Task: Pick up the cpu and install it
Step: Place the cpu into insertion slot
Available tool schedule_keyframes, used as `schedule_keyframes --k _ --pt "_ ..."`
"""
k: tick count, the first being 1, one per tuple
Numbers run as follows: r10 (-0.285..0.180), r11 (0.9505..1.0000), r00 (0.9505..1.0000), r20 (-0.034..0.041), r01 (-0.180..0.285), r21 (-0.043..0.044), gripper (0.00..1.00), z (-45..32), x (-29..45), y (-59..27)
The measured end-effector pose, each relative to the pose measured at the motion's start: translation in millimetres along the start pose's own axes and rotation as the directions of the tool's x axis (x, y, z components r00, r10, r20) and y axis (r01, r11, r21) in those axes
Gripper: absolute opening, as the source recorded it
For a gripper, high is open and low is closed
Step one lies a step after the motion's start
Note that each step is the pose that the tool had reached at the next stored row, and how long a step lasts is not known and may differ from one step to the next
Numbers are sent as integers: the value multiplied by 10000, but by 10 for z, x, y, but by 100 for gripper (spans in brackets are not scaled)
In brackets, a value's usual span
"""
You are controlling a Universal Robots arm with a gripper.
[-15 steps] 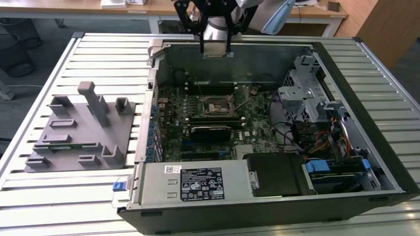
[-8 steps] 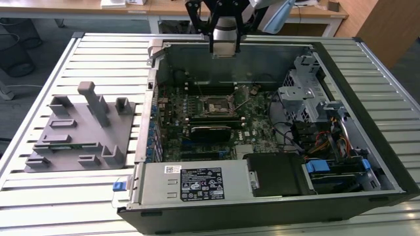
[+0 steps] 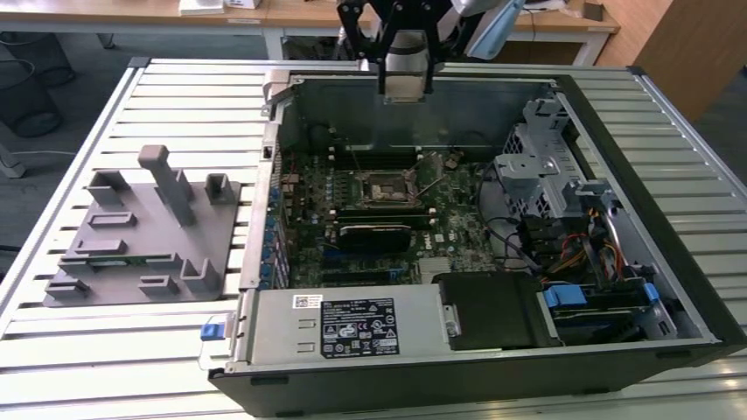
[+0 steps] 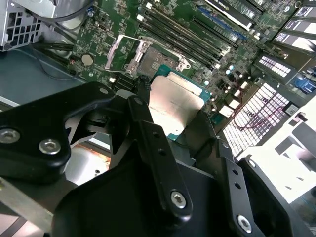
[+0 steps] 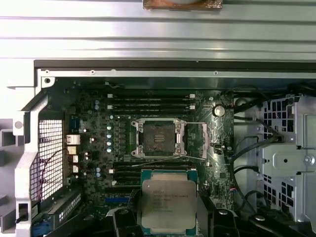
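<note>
Arm (image 3: 403,31) high over open case (image 3: 467,372), jaws gripping cpu (image 5: 169,205), above bare socket (image 5: 157,138)

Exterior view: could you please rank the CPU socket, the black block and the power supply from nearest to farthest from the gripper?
1. CPU socket, mid-board, closest to the gripper holding the cpu.
2. Black block, next toward the case's near edge.
3. Power supply, at the near edge.
</note>
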State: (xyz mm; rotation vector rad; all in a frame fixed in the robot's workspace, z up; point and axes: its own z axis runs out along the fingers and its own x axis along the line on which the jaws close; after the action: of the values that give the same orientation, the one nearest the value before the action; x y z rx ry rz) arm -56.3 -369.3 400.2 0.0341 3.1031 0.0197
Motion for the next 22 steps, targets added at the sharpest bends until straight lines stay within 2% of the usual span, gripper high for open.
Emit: schedule_keyframes --k 10,13,17,22 --pt "157 9999 9999 2 -157 5 53 1 -7 0" --pt "476 9989 9989 7 -476 17 53 2 -9 1" --pt "1167 9932 9932 18 -1167 43 53 6 -9 1" --pt "2025 9792 9793 34 -2025 75 53 12 -8 1"
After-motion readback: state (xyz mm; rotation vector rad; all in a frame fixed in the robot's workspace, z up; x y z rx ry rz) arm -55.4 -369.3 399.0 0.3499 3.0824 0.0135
